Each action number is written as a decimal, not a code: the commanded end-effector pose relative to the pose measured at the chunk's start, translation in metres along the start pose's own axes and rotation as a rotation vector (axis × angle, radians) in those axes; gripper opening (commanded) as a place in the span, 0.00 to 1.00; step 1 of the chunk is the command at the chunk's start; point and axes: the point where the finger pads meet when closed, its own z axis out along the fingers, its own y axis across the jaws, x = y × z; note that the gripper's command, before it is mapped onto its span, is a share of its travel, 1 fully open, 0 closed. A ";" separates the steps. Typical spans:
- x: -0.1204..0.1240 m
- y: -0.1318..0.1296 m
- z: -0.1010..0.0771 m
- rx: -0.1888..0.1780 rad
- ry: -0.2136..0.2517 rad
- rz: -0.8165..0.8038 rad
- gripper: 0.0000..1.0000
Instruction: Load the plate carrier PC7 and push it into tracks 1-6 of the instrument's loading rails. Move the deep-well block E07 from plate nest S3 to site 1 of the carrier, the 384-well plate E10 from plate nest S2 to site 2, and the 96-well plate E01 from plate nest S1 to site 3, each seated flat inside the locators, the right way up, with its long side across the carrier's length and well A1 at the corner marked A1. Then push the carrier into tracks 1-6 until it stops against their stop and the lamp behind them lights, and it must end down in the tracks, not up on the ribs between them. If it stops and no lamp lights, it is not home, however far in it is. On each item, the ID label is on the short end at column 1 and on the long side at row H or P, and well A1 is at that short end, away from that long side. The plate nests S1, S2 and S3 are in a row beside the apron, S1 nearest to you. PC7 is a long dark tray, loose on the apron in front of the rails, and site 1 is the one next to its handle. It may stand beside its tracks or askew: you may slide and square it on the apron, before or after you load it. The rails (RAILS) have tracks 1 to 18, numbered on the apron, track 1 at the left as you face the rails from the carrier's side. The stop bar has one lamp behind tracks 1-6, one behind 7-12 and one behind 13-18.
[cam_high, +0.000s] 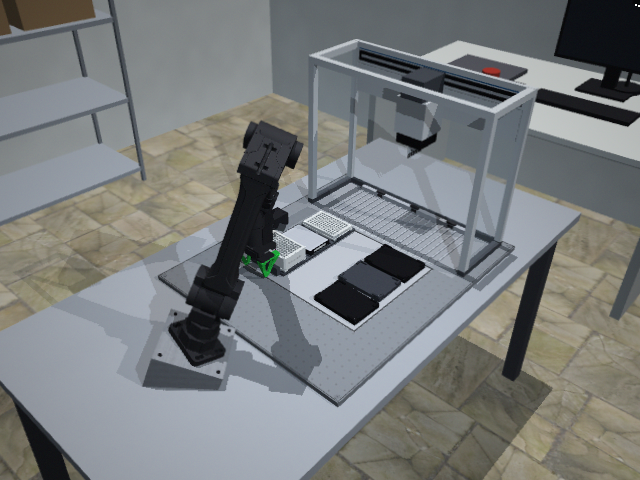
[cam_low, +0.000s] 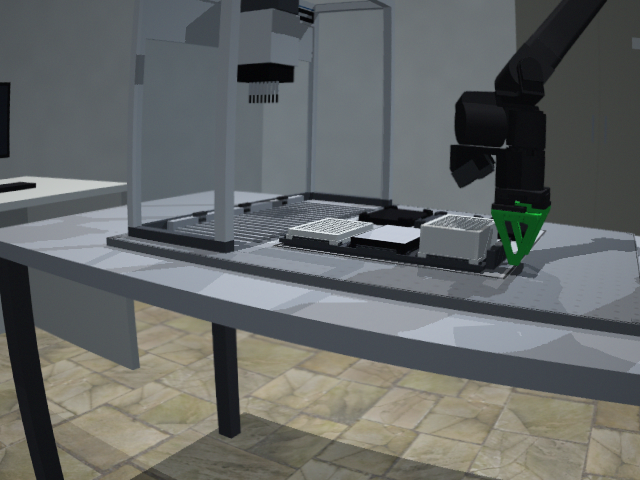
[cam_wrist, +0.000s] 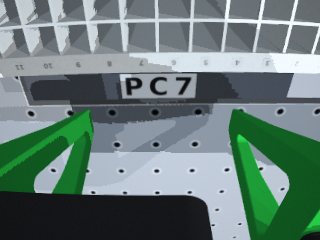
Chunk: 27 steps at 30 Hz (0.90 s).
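While the instrument frame (cam_high: 314, 129) and its loading rails (cam_high: 403, 219) stand at the far end of the bench, the plate carrier PC7 (cam_low: 382, 250) lies on the apron in front of them, not yet pushed in, and no lamp is seen lit. All three items appear loaded on it: the deep-well block E07 (cam_low: 454, 237) at the handle end, the 384-well plate E10 (cam_low: 387, 235) in the middle, the 96-well plate E01 (cam_low: 328, 227) nearest the rails. Three dark plate nests (cam_high: 369, 281) look vacated. Behind the handle (cam_wrist: 156, 88), the green gripper (cam_low: 516, 260) hangs low, fingers spread and holding nothing. Judging by this, only the push remains.
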 end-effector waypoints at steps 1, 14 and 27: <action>-0.024 0.011 -0.008 -0.025 -0.038 0.000 0.80; -0.029 0.007 -0.007 -0.020 -0.031 0.007 0.80; -0.032 0.007 -0.007 -0.016 -0.026 0.002 0.80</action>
